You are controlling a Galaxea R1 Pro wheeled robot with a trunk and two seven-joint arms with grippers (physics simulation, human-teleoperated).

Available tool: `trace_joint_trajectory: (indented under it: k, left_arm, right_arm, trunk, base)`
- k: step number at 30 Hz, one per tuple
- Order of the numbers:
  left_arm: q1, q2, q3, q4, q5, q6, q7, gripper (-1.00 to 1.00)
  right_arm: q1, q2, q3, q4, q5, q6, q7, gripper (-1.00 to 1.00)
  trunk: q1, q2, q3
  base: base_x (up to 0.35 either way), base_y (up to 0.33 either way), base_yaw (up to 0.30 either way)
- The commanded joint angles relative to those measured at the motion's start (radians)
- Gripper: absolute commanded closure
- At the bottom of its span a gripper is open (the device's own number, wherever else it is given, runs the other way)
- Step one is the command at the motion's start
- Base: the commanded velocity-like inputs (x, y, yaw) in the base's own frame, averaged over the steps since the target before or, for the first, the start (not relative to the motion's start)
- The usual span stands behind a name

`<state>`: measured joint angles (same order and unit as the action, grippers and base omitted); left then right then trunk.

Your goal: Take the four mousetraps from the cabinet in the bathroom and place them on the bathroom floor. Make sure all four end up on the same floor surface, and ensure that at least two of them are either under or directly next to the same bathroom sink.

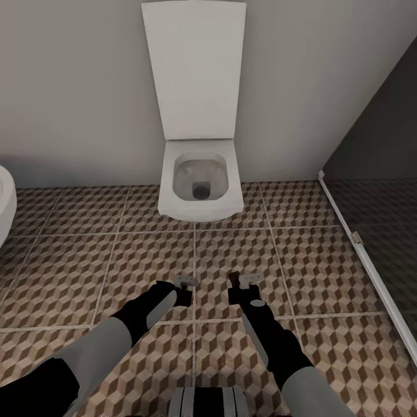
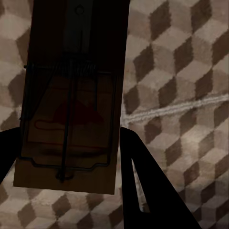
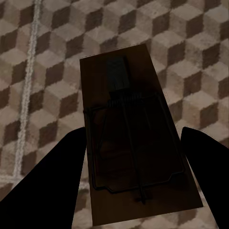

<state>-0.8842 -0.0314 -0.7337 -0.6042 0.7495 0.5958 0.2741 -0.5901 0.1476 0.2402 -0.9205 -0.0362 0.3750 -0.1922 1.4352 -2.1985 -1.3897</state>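
In each wrist view I hold one mousetrap, a flat brown wooden slab with a dark wire spring. My left gripper [image 1: 185, 288] is shut on a mousetrap [image 2: 71, 105], with dark fingers [image 2: 143, 181] beside the slab. My right gripper [image 1: 242, 286] is shut on another mousetrap [image 3: 136, 143], whose brown edge [image 1: 233, 280] shows in the head view. Both hang low over the bathroom floor [image 1: 145, 255] of brown, beige and white cube-pattern tiles, in front of the toilet. The cabinet is out of view, but the edge of the bathroom sink shows at the left.
A white wall-hung toilet [image 1: 200, 185] with its lid up stands straight ahead against the grey wall. A white rounded fixture [image 1: 4, 202] pokes in at the left edge. At the right, a white-framed glass partition [image 1: 359, 243] closes off a darker tiled area.
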Motion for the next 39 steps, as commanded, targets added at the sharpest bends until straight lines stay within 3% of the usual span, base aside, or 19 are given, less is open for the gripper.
trace_joint_trajectory:
  k: [1,5,14,23,39]
  left_arm:
    - [-0.001,0.001,-0.005,-0.002,0.007,0.003,0.008,1.0]
    - [-0.001,0.002,-0.004,-0.004,0.007,0.003,0.008,1.0]
    - [-0.001,0.039,-0.004,-0.042,0.007,0.003,0.008,1.0]
    - [-0.001,0.046,-0.004,-0.049,0.007,0.003,0.008,1.0]
    - [-0.001,0.046,-0.006,-0.05,0.008,0.003,0.008,1.0]
  right_arm:
    - [0.0,0.0,0.003,-0.001,-0.004,0.005,-0.007,1.0]
    - [0.0,0.0,0.005,-0.001,-0.004,0.005,-0.007,1.0]
    - [-0.001,-0.002,0.005,-0.002,-0.004,0.005,-0.007,1.0]
    - [0.0,-0.003,0.004,-0.003,-0.003,0.005,-0.007,1.0]
    - [0.0,-0.005,0.005,-0.003,-0.002,0.005,-0.007,1.0]
  trunk:
    - [0.004,-0.008,-0.005]
    - [0.019,-0.036,-0.024]
    - [0.054,-0.099,-0.067]
    - [0.088,-0.162,-0.109]
    - [0.088,-0.162,-0.121]
  base:
    - [0.0,0.0,0.0]
    - [0.0,0.0,0.0]
    - [0.0,0.0,0.0]
    - [0.0,0.0,0.0]
    - [0.0,0.0,0.0]
